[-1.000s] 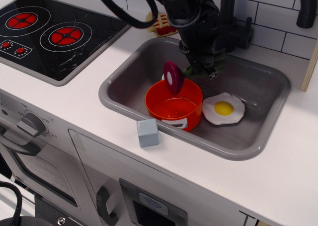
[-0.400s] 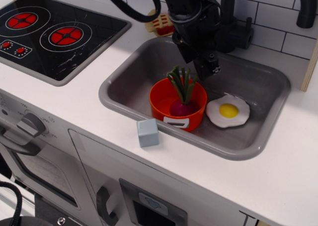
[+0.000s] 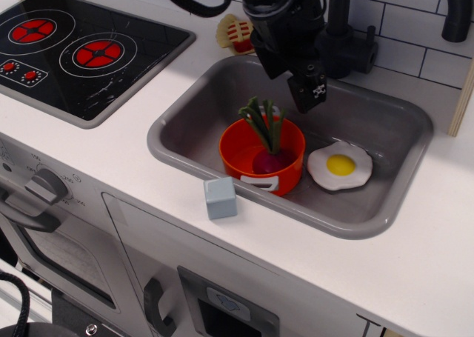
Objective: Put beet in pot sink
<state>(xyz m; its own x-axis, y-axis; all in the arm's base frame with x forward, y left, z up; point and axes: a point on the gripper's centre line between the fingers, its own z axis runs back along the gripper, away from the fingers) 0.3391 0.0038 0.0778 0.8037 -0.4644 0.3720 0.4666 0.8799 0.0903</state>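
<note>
Beet [image 3: 270, 159] inside pot [image 3: 261, 156], magenta bulb down at the bottom, green stalks [image 3: 263, 122] sticking up and leaning left past the rim. Not touched by anything but the pot.

Pot upright in sink [image 3: 185, 104], near the front wall, roughly mid-basin. Light-grey loop handle [image 3: 260, 182] facing the camera.

Gripper [image 3: 309, 92] above the sink, up and to the right of the pot, clear of the stalks. Nothing held. Jaws: apart; black parts merge against the dark arm body [image 3: 285, 15].

Fried egg [image 3: 340, 166] flat on the sink floor, just right of the pot, yolk up. Close to the pot, contact unclear.

Pale blue-grey cube [image 3: 221, 198] on the white tabletop [image 3: 111, 148], just outside the sink's front rim, in front of the pot's left side.

Black stovetop [image 3: 74, 52] with red rings at far left, well apart from the sink. Dark faucet [image 3: 348, 33] behind the basin, partly hidden by the arm. Small yellow-and-red toy item [image 3: 237, 35] on the tabletop behind the sink's back-left corner; too partly hidden to identify.

White tiled wall [image 3: 415, 26] at back. Oven knob [image 3: 46, 185] and dark handle [image 3: 157, 301] on the cabinet front below.
</note>
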